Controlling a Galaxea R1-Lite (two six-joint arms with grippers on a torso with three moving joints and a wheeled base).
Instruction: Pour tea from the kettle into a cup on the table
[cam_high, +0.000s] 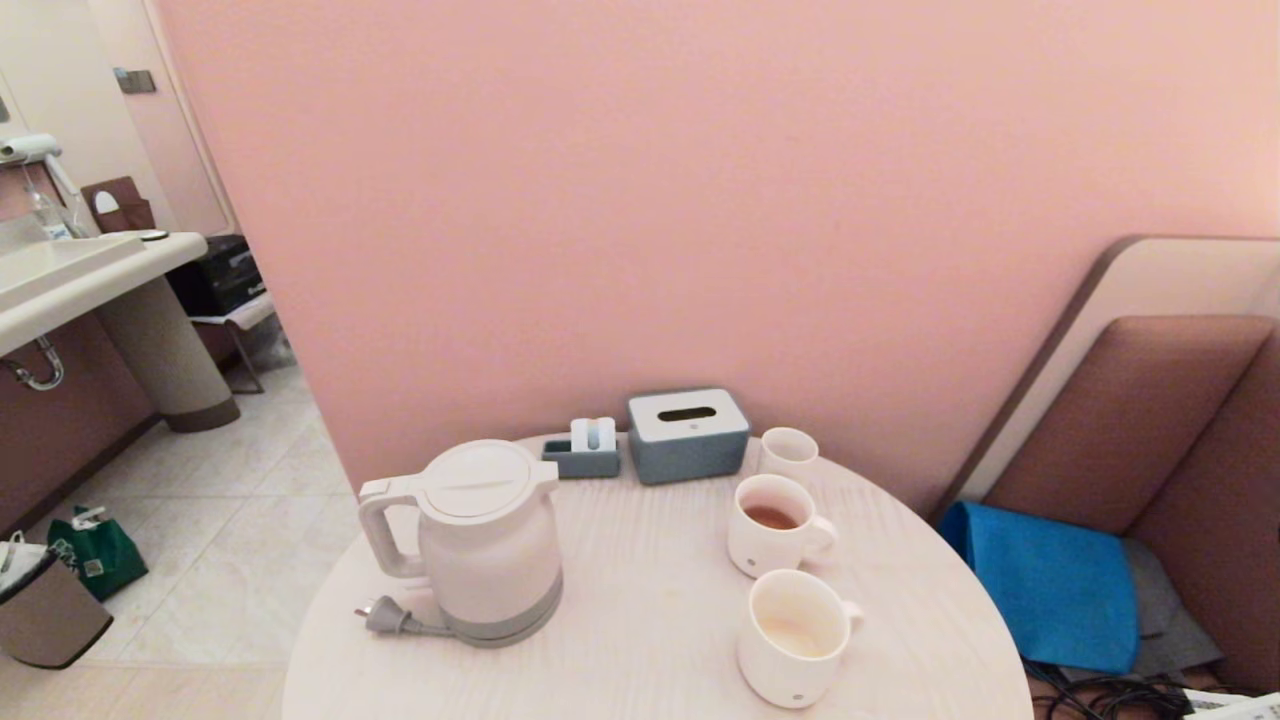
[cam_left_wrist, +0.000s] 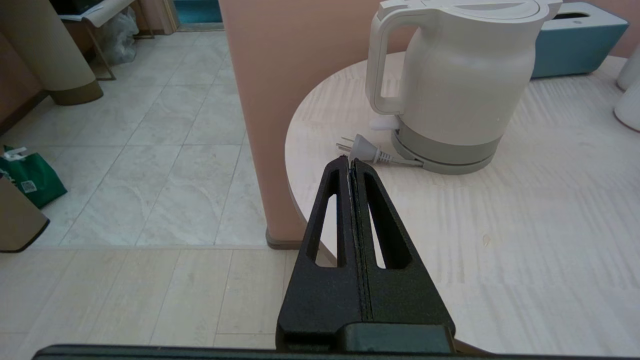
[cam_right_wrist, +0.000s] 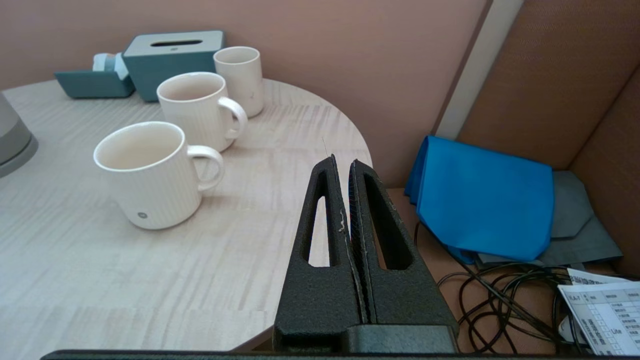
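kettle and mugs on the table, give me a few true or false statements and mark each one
1. The kettle stands upright on the table with its lid on. True.
2. The kettle's plug is pushed into a wall socket. False: it lies loose on the table beside the kettle.
3. The far mug holds reddish-brown tea. True.
4. The left pincer grips the kettle handle. False: it is shut on nothing, short of the kettle.
5. The near mug lies on its side. False: it stands upright.
6. The right pincer is shut and apart from the mugs. True.
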